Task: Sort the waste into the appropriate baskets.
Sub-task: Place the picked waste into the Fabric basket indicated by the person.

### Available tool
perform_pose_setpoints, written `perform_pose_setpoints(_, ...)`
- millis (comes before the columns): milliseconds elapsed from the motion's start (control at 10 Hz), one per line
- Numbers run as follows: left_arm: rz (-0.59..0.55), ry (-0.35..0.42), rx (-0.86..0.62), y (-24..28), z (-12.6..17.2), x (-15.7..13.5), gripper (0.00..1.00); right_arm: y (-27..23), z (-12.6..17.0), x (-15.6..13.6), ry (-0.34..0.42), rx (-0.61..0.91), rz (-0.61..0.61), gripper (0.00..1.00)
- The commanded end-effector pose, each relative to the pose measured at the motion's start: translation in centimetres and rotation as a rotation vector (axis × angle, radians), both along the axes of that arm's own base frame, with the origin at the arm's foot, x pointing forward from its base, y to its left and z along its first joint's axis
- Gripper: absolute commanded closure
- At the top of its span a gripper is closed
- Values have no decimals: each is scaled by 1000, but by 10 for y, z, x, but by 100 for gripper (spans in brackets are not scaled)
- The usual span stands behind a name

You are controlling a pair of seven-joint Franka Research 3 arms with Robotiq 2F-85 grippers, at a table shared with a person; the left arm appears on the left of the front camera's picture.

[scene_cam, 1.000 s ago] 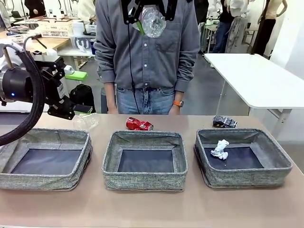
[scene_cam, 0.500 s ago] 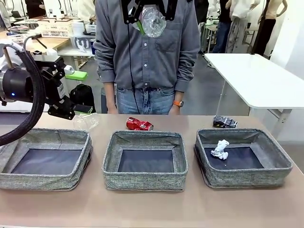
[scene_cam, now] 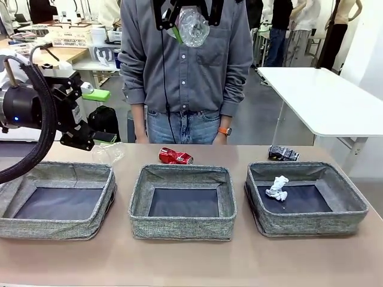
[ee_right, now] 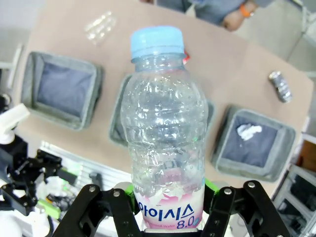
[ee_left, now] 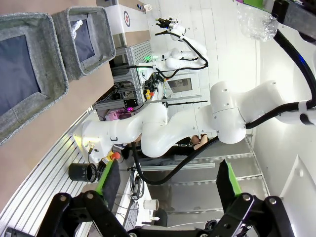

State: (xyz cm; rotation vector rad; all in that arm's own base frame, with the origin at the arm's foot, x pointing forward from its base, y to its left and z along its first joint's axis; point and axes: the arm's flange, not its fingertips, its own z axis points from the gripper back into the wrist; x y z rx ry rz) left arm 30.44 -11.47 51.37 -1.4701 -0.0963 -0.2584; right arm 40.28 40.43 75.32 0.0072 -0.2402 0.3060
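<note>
Right pincer (ee_right: 170,193) pinching blue-capped bottle (ee_right: 165,123) high above middle basket (scene_cam: 182,228); left pincer (ee_left: 168,180) spread, empty.

Front: fixed, robot side, close over table (scene_cam: 191,263), facing across three baskets (scene_cam: 182,226) at person (scene_cam: 185,72). Left wrist: rolled sideways, off table's edge, facing the right arm (ee_left: 163,128); two baskets in corner. Right wrist: high, looking straight down, close on bottle (ee_right: 165,148). Shared by all: baskets, paper wad (scene_cam: 277,188), bottle.

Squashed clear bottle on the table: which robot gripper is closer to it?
Left. The left gripper hangs open close above the squashed clear bottle. The right gripper is high up over the middle basket, shut on the blue-capped bottle.
</note>
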Motion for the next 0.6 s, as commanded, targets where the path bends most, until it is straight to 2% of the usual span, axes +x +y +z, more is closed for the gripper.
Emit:
perform_pose_setpoints(0,2,6,-25,-3,1,-3,0,-1,2,-2,-4,9,1,72)
perform_pose_setpoints(500,2,6,-25,-3,1,-3,0,-1,2,-2,-4,9,1,72)
